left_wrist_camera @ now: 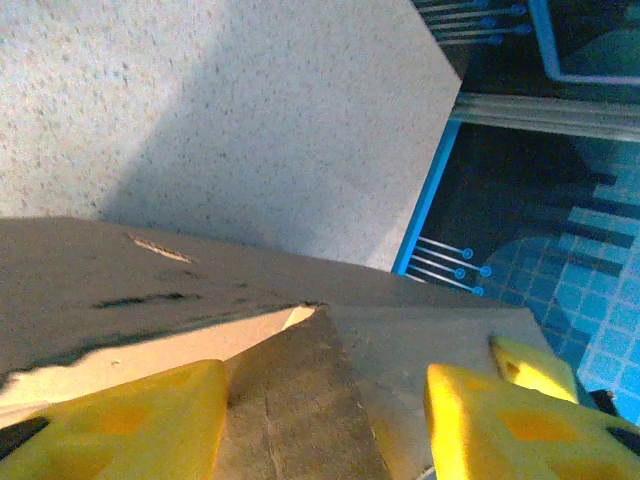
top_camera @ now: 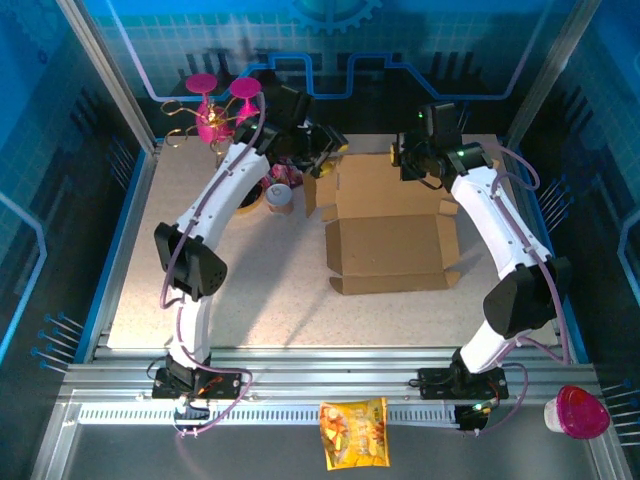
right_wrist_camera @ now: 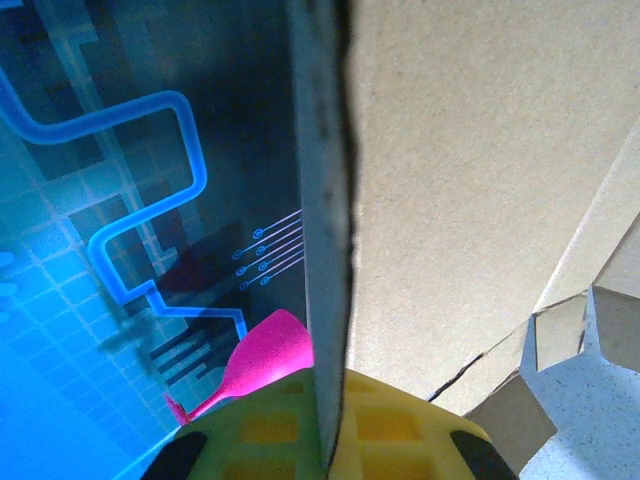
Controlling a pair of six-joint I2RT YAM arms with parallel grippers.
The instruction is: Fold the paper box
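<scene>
Box (top_camera: 388, 240) half-formed — right gripper (right_wrist_camera: 326, 440) pinches its upright edge, left gripper (left_wrist_camera: 325, 400) spread astride side flap (left_wrist_camera: 290, 370). Grip firmly, fold along crease — avoid skewing.

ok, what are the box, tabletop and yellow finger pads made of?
The paper box: corrugated cardboard, plain brown, matte; a raw cut edge shows in the right wrist view. The tabletop: pale, speckled, matte; likely laminate or stone-look composite. The left finger pads: yellow, matte, with recessed pockets; probably moulded or printed plastic.
</scene>
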